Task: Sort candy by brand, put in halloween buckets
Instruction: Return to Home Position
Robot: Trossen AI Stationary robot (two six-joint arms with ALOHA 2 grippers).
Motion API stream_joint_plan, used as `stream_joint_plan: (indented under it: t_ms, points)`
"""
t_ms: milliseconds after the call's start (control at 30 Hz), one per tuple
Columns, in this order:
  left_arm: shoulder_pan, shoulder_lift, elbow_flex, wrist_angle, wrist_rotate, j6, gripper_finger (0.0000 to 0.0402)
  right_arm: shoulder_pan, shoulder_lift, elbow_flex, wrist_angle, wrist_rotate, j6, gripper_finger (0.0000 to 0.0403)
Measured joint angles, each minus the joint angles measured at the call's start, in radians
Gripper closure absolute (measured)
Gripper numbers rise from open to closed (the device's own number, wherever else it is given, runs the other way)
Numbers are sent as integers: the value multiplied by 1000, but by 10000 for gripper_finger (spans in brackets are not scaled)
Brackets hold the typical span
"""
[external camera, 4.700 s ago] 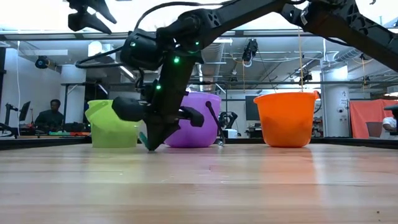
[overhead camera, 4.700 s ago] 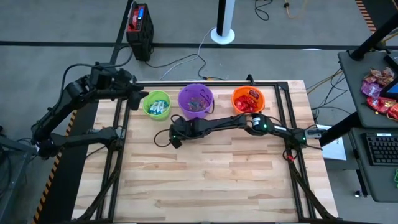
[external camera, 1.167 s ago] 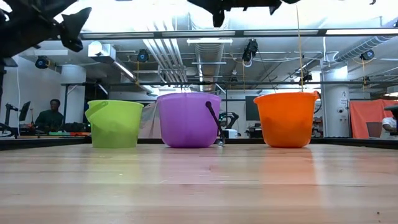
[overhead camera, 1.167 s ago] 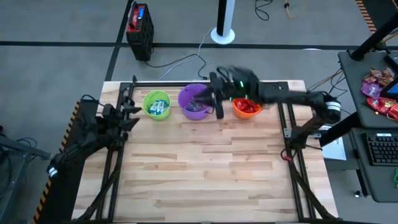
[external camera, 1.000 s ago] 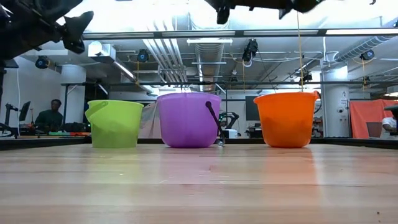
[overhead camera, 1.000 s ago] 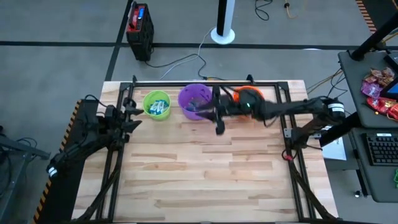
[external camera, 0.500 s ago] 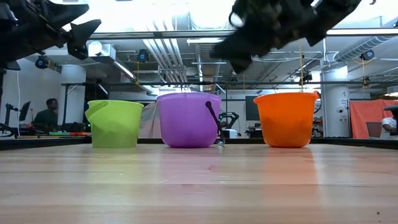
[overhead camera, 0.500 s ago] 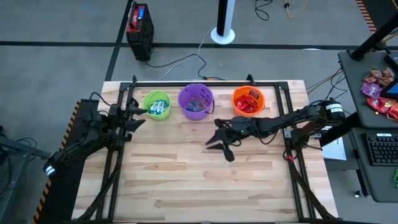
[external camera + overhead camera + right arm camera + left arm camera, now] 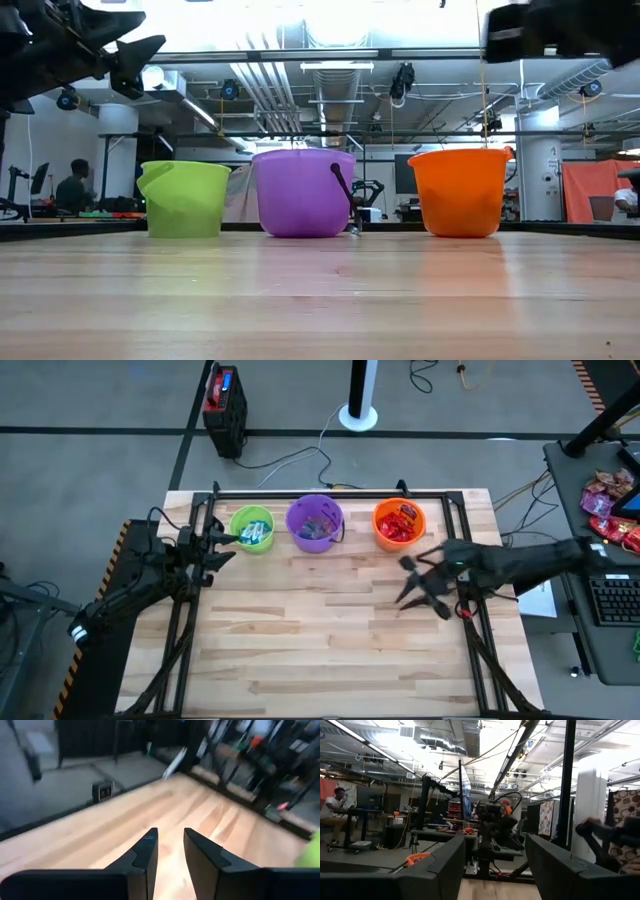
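right gripper (image 9: 412,584), spread and empty, hangs near the orange bucket (image 9: 377,523); a stray sweep could topple it. left gripper (image 9: 226,546), spread, waits by the green bucket (image 9: 235,522).

Grey floor (image 9: 90,470) is surrounding the pale plank table (image 9: 330,650); a white round-footed pole (image 9: 358,412) is standing at twelve o'clock, a dark desk (image 9: 572,490) at three. Ceiling lamps (image 9: 160,80) are glaring.

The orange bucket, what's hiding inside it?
Inside the orange bucket lie red-wrapped candies, seen from above. Anything beneath that top layer is covered, and the low view shows only the bucket's wall.
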Motion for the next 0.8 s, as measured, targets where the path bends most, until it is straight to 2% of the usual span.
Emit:
stream_joint_plan:
  t_ms: [167,300,367,433,500,633,733,800]
  points:
    - [0,2,0,0,0,0,212,-13,-326,-243,104,61,161,303]
    - [0,3,0,0,0,0,212,-40,-516,-398,156,155,407,297]
    - [0,3,0,-1,0,0,212,-59,-600,-395,62,228,541,296]
    - [0,5,1,0,0,0,212,-84,-654,-395,4,253,614,296]
    - [0,5,1,0,0,0,212,-101,-654,-395,4,259,570,296]
    - [0,5,1,-1,-1,0,212,-93,-654,-397,-7,387,401,294]
    - [0,6,1,0,-1,0,212,-93,-650,-396,-15,467,364,294]
    - [0,7,1,-1,-1,0,212,-94,-633,-396,-15,473,361,294]
